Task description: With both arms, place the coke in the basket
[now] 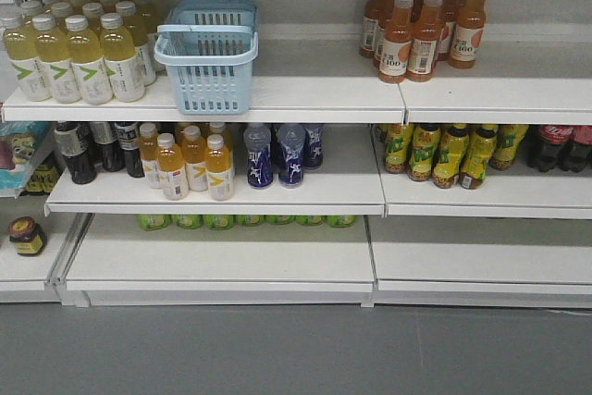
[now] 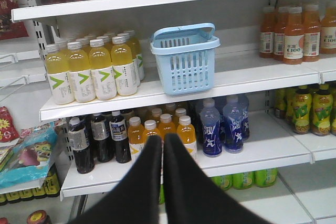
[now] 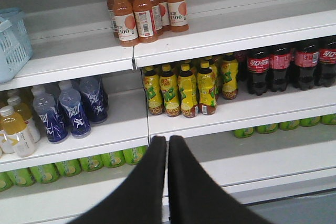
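Observation:
Several coke bottles [image 3: 283, 66], dark with red labels, stand at the right end of the middle shelf; they also show at the far right of the front view [image 1: 559, 145]. The light blue plastic basket [image 1: 207, 57] stands empty on the upper shelf, and shows in the left wrist view [image 2: 185, 59] and at the left edge of the right wrist view [image 3: 11, 43]. My left gripper [image 2: 163, 137] is shut and empty, back from the shelf in front of orange bottles. My right gripper [image 3: 168, 139] is shut and empty, left of and below the coke.
Yellow drink bottles [image 1: 74, 53] stand left of the basket, orange juice bottles [image 1: 421, 32] to its right. The middle shelf holds dark bottles [image 1: 88, 147], orange bottles [image 1: 190, 159], blue bottles [image 1: 277, 153] and yellow-green bottles [image 1: 449, 150]. Green bottles [image 1: 245, 220] stand on the bottom shelf.

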Tool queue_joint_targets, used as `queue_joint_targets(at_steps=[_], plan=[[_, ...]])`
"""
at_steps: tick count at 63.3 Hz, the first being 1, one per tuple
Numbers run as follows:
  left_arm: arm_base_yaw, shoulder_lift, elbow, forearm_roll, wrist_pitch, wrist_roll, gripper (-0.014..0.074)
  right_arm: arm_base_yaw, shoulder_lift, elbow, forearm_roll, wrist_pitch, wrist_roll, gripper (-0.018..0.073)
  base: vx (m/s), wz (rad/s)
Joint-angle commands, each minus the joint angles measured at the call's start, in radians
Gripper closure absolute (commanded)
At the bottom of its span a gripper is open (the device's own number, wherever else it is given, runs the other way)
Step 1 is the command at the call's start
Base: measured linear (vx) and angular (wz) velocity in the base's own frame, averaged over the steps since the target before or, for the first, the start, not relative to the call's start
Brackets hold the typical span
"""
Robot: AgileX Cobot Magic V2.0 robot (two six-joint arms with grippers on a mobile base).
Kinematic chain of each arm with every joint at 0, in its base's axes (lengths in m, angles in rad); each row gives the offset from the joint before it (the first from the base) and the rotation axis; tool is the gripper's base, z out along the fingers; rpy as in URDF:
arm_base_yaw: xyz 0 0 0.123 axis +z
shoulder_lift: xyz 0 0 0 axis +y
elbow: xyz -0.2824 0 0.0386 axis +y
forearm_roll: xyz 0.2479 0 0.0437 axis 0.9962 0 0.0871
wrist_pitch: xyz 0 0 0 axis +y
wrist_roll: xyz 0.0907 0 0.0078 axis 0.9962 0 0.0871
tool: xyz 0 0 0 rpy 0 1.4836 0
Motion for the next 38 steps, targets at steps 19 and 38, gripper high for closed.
queue_joint_targets(at_steps=[19, 38], plan=[[-0.005, -0.012, -0.001, 0.0, -0.079, -0.003, 0.0603, -0.007, -0.018, 0.011, -0.007, -0.068, -0.001, 0.0561, 0.26, -0.03], [-0.005, -0.012, -0.001, 0.0, -0.079, -0.003, 0.0603, -0.007, -0.018, 0.011, -0.007, -0.068, -0.001, 0.0561, 0.22, 0.0]])
